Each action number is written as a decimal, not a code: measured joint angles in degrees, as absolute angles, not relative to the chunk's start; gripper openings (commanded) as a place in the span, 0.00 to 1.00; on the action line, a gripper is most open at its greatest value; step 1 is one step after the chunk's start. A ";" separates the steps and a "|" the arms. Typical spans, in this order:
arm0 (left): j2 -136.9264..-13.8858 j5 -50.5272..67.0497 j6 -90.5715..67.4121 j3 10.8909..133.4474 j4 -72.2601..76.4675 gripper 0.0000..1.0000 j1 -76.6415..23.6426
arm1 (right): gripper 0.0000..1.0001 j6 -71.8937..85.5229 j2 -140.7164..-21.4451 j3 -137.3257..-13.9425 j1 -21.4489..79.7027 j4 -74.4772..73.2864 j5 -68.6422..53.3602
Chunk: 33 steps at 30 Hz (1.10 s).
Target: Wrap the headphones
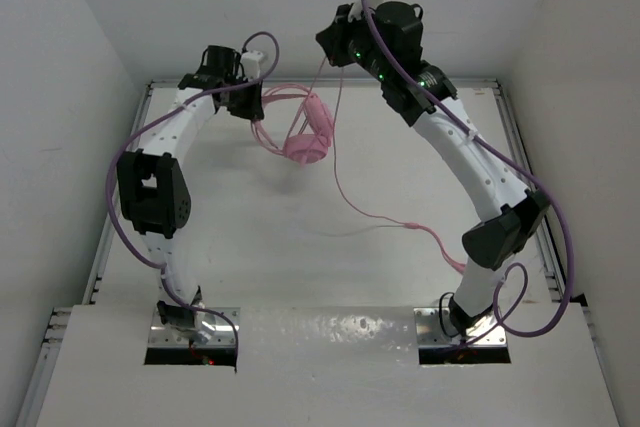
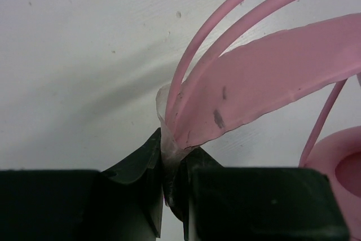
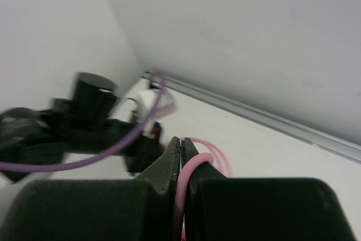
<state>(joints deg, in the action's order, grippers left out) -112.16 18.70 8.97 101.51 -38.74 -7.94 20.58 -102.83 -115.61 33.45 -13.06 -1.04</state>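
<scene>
Wrapping looks barely begun: the headphones hang above the far side of the worktop, their headband pinched in the clenched left tool, while the raised right tool grips the thin cord. Most of that cord trails loose across the worktop, so nearly all the winding is yet to do.

No text, label, brand, number or sign can be read in any view. The dark smudges on the headphones, seen from the left wrist, form no legible characters.
</scene>
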 measured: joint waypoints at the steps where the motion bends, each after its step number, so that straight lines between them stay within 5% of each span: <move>1: -112.12 18.96 10.66 102.96 -39.68 0.00 -8.01 | 0.00 19.44 -102.67 -115.59 32.49 -14.22 0.08; 15: -110.24 31.38 24.38 114.39 -53.91 0.00 -8.38 | 0.00 10.02 -108.64 -117.08 26.41 -19.97 5.58; 20: -110.24 35.38 22.50 121.43 -57.95 0.00 -8.25 | 0.02 10.76 -106.94 -103.07 23.33 -12.69 1.52; 23: -110.24 37.41 18.83 125.78 -58.46 0.00 -8.23 | 0.69 11.51 -104.97 -92.68 20.25 -7.73 -4.69; 25: -110.24 38.48 16.73 128.38 -58.76 0.00 -8.19 | 0.98 10.26 -104.86 -88.75 18.31 -6.74 -10.33; 33: -109.75 41.65 8.32 131.87 -57.47 0.00 -7.81 | 0.99 8.01 -97.58 -77.41 14.63 -4.99 -26.00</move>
<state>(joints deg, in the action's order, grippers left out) -109.75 41.65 8.32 131.87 -57.47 -7.81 8.01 -97.58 -77.41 14.63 -4.99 -26.00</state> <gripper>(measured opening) 0.106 0.988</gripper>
